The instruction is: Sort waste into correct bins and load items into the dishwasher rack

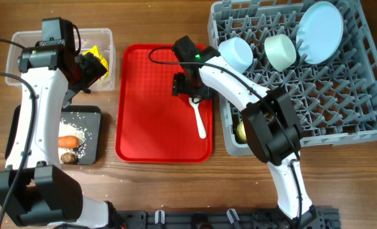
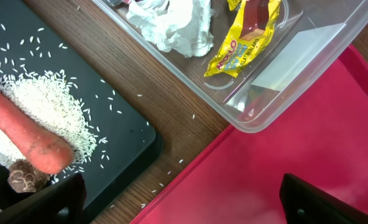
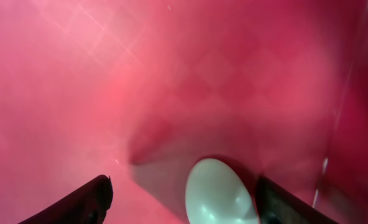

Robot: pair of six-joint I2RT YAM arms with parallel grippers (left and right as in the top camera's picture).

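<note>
The white plastic spoon (image 1: 199,119) lies on the flat red tray (image 1: 150,127). My right gripper (image 1: 192,90) is open low over the spoon's far end. In the right wrist view the spoon's white rounded end (image 3: 218,190) sits between the open fingers (image 3: 184,183). My left gripper (image 1: 92,67) is open and empty by the clear tub (image 1: 23,48); its fingers (image 2: 184,205) hang to the left of the red tray. The tub (image 2: 296,74) holds the tissue (image 2: 171,25) and a yellow wrapper (image 2: 240,50). The black tray (image 2: 122,143) holds the carrot (image 2: 28,140), rice (image 2: 41,106) and the brown lump (image 2: 25,177).
The grey rack (image 1: 341,108) on the right holds two pale bowls (image 1: 236,54) (image 1: 281,51), the blue plate (image 1: 322,32) and the yellow cup (image 1: 241,130). A few rice grains lie on the wood (image 2: 171,118) between the black tray and the red tray.
</note>
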